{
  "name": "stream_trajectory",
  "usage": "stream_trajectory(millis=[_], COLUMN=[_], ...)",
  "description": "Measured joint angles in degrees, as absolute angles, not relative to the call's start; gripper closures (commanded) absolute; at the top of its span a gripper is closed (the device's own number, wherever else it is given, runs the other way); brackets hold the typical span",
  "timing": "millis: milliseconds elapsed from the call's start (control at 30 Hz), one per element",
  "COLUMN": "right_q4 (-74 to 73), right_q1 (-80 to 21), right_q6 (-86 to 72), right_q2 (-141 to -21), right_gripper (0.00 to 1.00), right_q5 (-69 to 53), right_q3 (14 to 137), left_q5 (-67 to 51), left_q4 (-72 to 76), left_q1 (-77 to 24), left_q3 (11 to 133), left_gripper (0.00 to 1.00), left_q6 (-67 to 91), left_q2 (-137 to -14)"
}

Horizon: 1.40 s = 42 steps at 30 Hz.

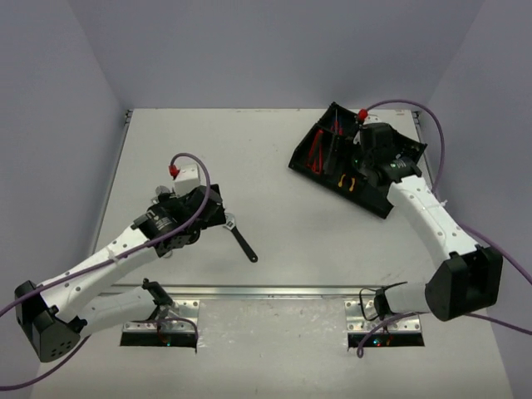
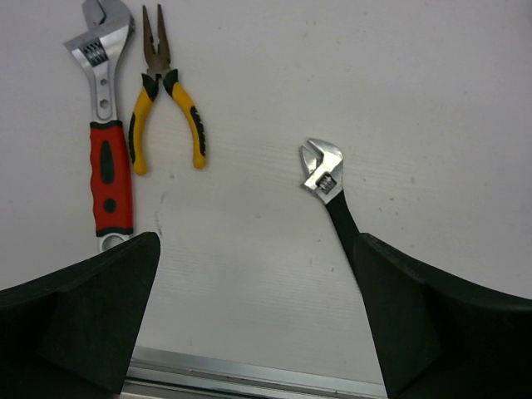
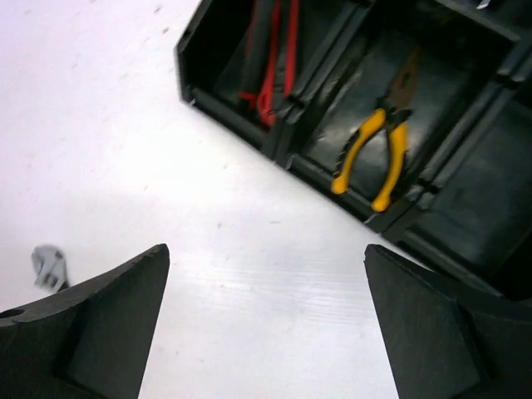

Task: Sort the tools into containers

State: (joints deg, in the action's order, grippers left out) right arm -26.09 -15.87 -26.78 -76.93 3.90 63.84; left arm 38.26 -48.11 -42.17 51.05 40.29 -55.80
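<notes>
The black organiser tray (image 1: 397,143) lies at the far right. One compartment holds yellow-handled pliers (image 3: 378,141), and the one beside it holds red tools (image 3: 270,58). My right gripper (image 3: 266,258) hovers open and empty by the tray's near-left wall (image 3: 237,116), seen in the top view over the tray (image 1: 370,154). My left gripper (image 2: 258,249) is open and empty above the table. A black-handled adjustable wrench (image 2: 328,187) lies by its right finger (image 2: 416,316) and shows in the top view (image 1: 241,241). Farther left lie a red-handled adjustable wrench (image 2: 108,125) and yellow pliers (image 2: 166,108).
A metal rail (image 1: 274,291) runs along the table's near edge, close below my left gripper. Grey walls close in the table at the back and sides. In the top view my left arm (image 1: 125,249) hides the red-handled wrench and the loose pliers.
</notes>
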Motion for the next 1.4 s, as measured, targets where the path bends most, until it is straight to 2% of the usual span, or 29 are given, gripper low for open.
stream_trajectory(millis=[167, 367, 433, 533, 667, 767, 1033, 1100, 1167, 1233, 1267, 1300, 1400], right_q4=[-23.08, -14.39, -13.86, -13.22, -8.84, -11.60, -14.47, -14.22, -13.83, -13.78, -13.78, -13.80, -13.74], right_q1=[-26.65, -43.72, -48.88, -54.88, -59.70, -61.01, -61.21, -61.21, -61.21, -61.23, -61.23, -61.23, -61.30], right_q6=[-29.50, -34.99, -35.82, -35.55, -33.53, -32.27, -28.22, -27.61, -27.16, -26.82, -26.72, -26.47, -25.82], right_q2=[-79.40, -92.60, -97.75, -109.00, -121.24, -129.56, -147.53, -149.37, -149.81, -149.95, -150.09, -150.32, -150.58], right_gripper=[0.01, 0.01, 0.03, 0.07, 0.21, 0.33, 0.51, 0.57, 0.71, 0.91, 0.97, 1.00, 1.00], right_q5=[2.15, 1.29, 2.13, 4.47, 7.25, 7.89, 12.06, 13.65, 14.85, 15.60, 16.02, 16.33, 16.75], right_q3=[59.34, 59.70, 63.09, 75.59, 89.21, 99.81, 120.73, 123.37, 123.52, 123.54, 123.74, 124.03, 124.36], left_q5=[36.57, 37.12, 37.93, 39.67, 43.40, 44.11, 44.18, 44.16, 44.16, 44.17, 44.16, 44.17, 44.18], left_q4=[-47.12, -47.71, -48.19, -49.28, -49.41, -48.86, -48.78, -48.68, -48.59, -48.35, -48.21, -48.17, -47.93], left_q1=[-42.16, -42.17, -42.17, -42.17, -42.17, -42.15, -42.17, -42.17, -42.17, -42.17, -42.17, -42.17, -42.17], left_q3=[50.94, 50.98, 51.13, 52.19, 53.25, 52.20, 51.01, 50.85, 50.83, 50.74, 50.65, 50.62, 50.61], left_gripper=[0.00, 0.00, 0.00, 0.00, 0.00, 0.00, 0.00, 0.00, 0.00, 0.00, 0.00, 0.00, 0.00], left_q6=[42.00, 42.72, 42.31, 40.84, 38.47, 37.62, 36.14, 35.98, 35.83, 35.77, 35.73, 35.71, 35.60], left_q2=[-53.03, -41.65, -37.44, -31.76, -26.94, -25.25, -22.67, -21.74, -20.54, -19.39, -18.81, -18.40, -17.72])
